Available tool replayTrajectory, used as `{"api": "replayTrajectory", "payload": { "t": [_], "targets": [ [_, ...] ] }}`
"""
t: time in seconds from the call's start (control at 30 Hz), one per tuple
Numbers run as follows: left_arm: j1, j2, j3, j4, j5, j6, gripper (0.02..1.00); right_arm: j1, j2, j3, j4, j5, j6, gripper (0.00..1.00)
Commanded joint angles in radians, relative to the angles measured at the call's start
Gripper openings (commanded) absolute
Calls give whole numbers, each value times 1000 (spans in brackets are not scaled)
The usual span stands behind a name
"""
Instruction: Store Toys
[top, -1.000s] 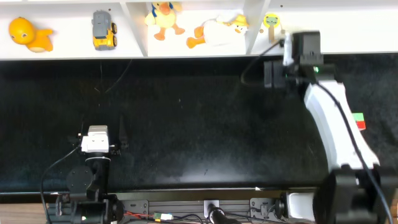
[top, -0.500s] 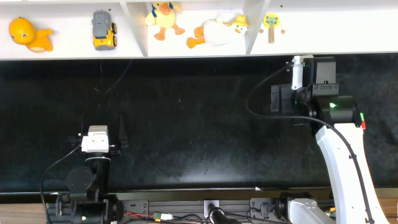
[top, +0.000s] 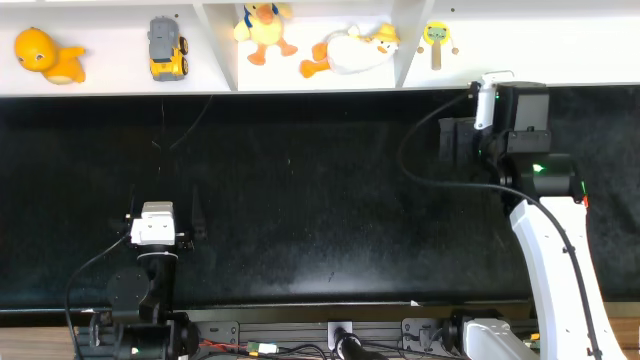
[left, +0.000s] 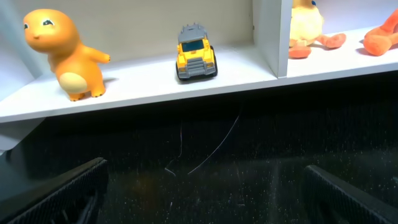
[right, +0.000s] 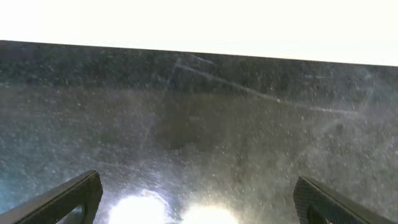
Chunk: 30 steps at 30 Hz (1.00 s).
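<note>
All toys but a cube on the desk sit on the shelf, the small doll at its end. The left tool and right tool gape empty over the desk. The right one is near the shelf edge, so a careless swing could clip it and knock the doll off.

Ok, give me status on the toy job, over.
Left gripper, right gripper: jaws open, empty. Orange figure, yellow truck, yellow plush duck, white plush duck, small figure on the shelf. Right gripper over black mat by shelf front.
</note>
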Motion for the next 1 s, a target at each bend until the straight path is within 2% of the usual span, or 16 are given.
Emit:
{"api": "replayTrajectory", "payload": {
  "t": [0.03, 0.13, 0.23, 0.37, 0.63, 0.77, 1.0],
  "targets": [
    [0, -11, -7, 3, -12, 18, 998, -82, -5, -4, -47, -14, -3, 993],
    [0, -11, -7, 3, -12, 18, 998, -183, -5, -4, -91, -45, -85, 996],
    [0, -11, -7, 3, -12, 18, 998, -321, -5, -4, -133, -146, -274, 996],
    [0, -11, -7, 3, -12, 18, 996, -525, -5, -10, -173, -232, -499, 996],
    [0, -11, -7, 3, -12, 18, 998, -832, 32, -39, -228, -230, -862, 998],
    [0, -11, -7, 3, -12, 18, 998, -919, 96, -39, -237, -204, -953, 996],
    [0, -11, -7, 3, -12, 18, 998, -1017, 208, -39, -153, -220, -1022, 1000]
  ]
}}
